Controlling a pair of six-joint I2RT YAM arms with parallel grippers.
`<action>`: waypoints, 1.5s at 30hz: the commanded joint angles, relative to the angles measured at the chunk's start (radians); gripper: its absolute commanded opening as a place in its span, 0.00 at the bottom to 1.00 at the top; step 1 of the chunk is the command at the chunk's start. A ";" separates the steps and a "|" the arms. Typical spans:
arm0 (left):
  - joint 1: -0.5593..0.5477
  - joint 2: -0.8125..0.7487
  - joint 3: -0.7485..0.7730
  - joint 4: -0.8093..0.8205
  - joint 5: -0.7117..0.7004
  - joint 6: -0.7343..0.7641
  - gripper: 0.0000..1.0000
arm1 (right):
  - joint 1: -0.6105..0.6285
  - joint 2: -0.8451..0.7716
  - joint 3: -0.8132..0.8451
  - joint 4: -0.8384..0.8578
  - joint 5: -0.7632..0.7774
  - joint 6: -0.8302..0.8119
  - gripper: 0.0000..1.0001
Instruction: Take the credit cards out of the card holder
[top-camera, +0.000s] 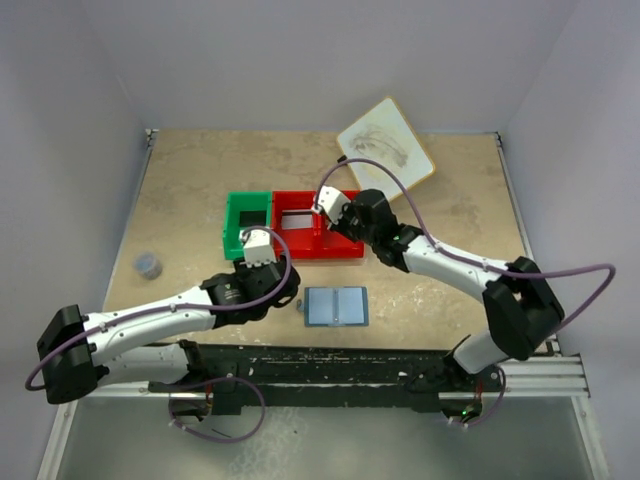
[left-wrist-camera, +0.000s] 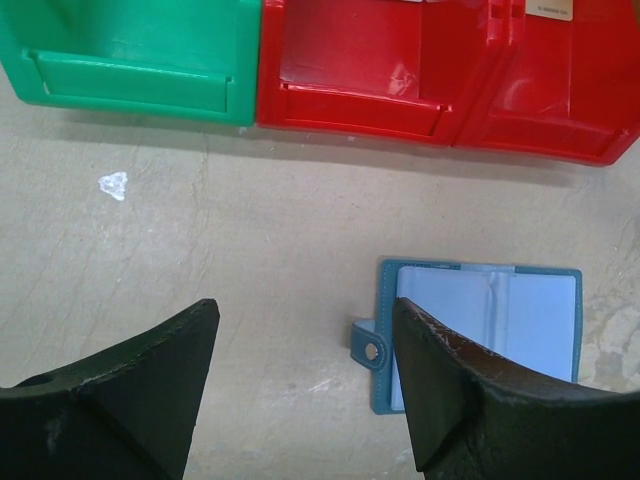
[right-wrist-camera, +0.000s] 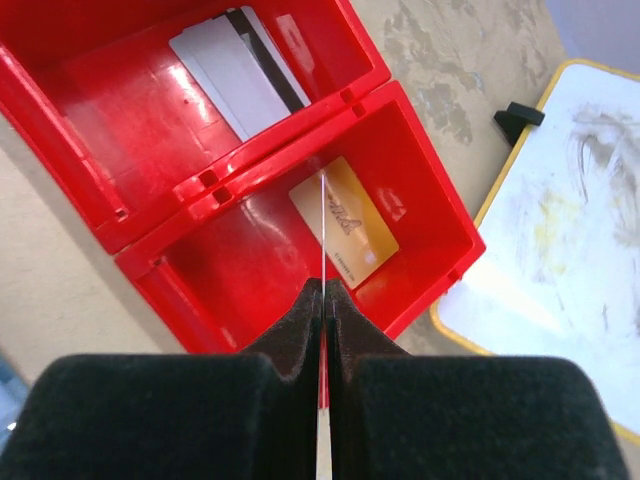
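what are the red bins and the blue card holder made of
The red bins look like hard moulded plastic, glossy: bright highlights, moulded ribs on the walls. The card holder is probably faux leather or vinyl, matte, with a snap tab; real leather can't be ruled out.

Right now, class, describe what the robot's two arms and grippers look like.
The left arm and right arm have white links joined by bulky black joints, each trailed by a looping purple cable. The left gripper has dark, scuffed wedge-shaped fingers; the right gripper shows black, felt-like padded fingers.
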 joint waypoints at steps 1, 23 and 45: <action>0.004 -0.037 0.005 -0.047 -0.053 -0.018 0.68 | 0.005 0.078 0.112 0.005 0.017 -0.154 0.00; 0.005 -0.148 0.005 -0.116 -0.127 -0.023 0.72 | 0.003 0.348 0.237 0.053 0.176 -0.367 0.00; 0.006 -0.234 0.002 -0.212 -0.198 -0.075 0.72 | -0.021 0.452 0.267 0.122 0.163 -0.463 0.04</action>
